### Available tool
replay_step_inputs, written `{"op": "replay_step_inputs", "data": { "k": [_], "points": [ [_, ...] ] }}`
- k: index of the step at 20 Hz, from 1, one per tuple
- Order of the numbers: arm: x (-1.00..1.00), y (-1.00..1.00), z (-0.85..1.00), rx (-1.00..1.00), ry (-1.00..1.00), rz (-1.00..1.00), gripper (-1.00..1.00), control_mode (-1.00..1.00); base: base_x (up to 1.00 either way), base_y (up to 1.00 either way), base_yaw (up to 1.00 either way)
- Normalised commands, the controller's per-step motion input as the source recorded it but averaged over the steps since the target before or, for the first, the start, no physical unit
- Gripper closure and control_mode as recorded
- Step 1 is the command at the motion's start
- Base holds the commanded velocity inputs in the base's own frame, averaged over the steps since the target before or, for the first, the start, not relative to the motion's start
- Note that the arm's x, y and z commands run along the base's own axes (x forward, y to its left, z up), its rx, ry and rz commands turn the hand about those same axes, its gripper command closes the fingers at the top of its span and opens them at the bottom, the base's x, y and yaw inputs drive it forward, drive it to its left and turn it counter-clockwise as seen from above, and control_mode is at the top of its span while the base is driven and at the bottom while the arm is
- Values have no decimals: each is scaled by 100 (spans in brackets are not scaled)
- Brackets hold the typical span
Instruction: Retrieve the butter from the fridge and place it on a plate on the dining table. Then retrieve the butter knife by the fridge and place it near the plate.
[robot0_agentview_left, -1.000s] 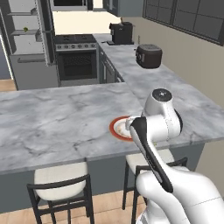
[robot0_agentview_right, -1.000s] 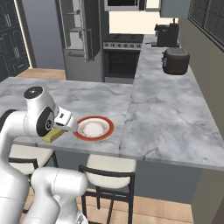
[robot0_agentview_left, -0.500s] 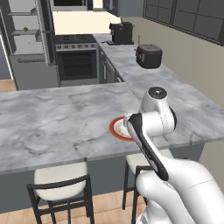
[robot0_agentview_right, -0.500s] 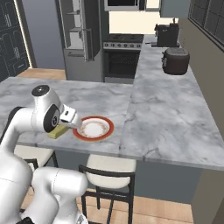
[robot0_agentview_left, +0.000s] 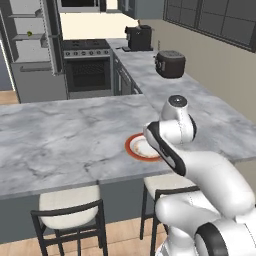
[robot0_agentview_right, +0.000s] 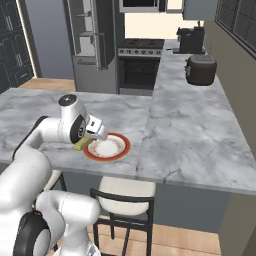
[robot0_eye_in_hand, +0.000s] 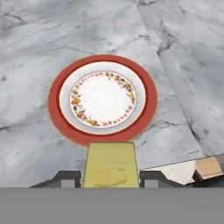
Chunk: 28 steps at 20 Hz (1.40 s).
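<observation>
Butter (robot0_eye_in_hand: 111, 165) is sitting clamped in my gripper (robot0_eye_in_hand: 110, 178) just short of the plate (robot0_eye_in_hand: 103, 99) on the counter (robot0_eye_in_hand: 52, 39) — I'm worrying that releasing here drops it on the rim, tipping it off.

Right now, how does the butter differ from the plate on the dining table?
The butter is a pale yellow rectangular stick, while the plate is round, white in the middle with a broad red-orange rim. The butter is much narrower than the plate. The butter is held between the fingers of the gripper at the plate's near edge, while the plate lies flat on the dining table. They share little but the spot.
</observation>
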Motion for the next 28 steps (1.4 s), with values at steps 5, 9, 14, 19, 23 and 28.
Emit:
{"op": "replay_step_inputs", "data": {
  "k": [5,9,14,19,23,28],
  "points": [
    [71,-19,-38,0,1,-14,100,-100,0,0,0],
    [70,0,-36,0,0,-26,100,-100,0,0,0],
    [53,-6,-24,0,0,-34,100,-100,0,0,0],
    [33,-7,-23,0,0,-27,100,-100,0,0,0],
    [17,-14,-21,0,0,-17,100,-100,0,0,0],
    [14,-10,-21,0,-2,-14,100,-100,0,0,0]
  ]
}}
